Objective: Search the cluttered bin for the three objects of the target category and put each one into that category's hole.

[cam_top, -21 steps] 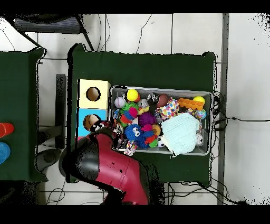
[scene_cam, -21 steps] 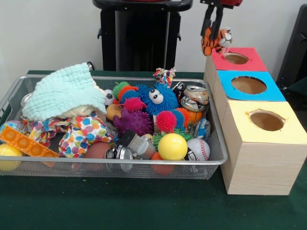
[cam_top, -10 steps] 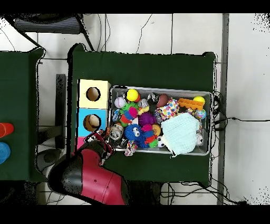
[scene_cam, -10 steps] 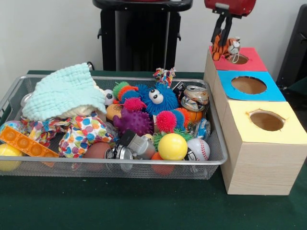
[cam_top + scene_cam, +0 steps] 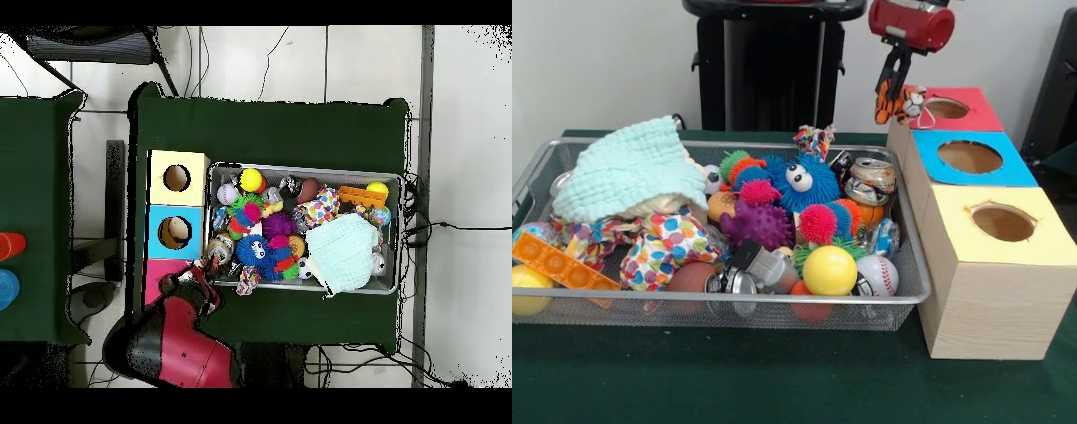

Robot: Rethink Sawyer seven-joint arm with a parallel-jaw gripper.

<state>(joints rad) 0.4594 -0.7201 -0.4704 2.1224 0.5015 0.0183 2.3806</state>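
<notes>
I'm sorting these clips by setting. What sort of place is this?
Probably a robotics lab test bench: a green-covered table holds a wire bin of mixed toys and wooden boxes with coloured hole tops, while the gripper carries a tiger toy.

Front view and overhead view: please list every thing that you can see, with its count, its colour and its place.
Wire bin: 1, silver, on the green table.
Knitted cloth: 1, pale mint, piled at the bin's left end in the front view.
Spotted cloth: 1, many colours, below the knitted cloth.
Pop-it strip: 1, orange, bin's left front corner.
Fuzzy googly-eyed toy: 1, blue, bin's middle.
Spiky ball: 1, purple, beside the blue toy.
Smooth balls: 2, yellow, bin's front and left front corner.
Baseball: 1, white, right of the yellow balls.
Crushed can: 1, silver, bin's right end.
Wooden boxes with holes: 3, tops red, blue, yellow, right of the bin.
Tiger toy: 1, orange, hanging at the red box's left edge.
Gripper: 1, black on a red arm, shut on the tiger toy.
</notes>
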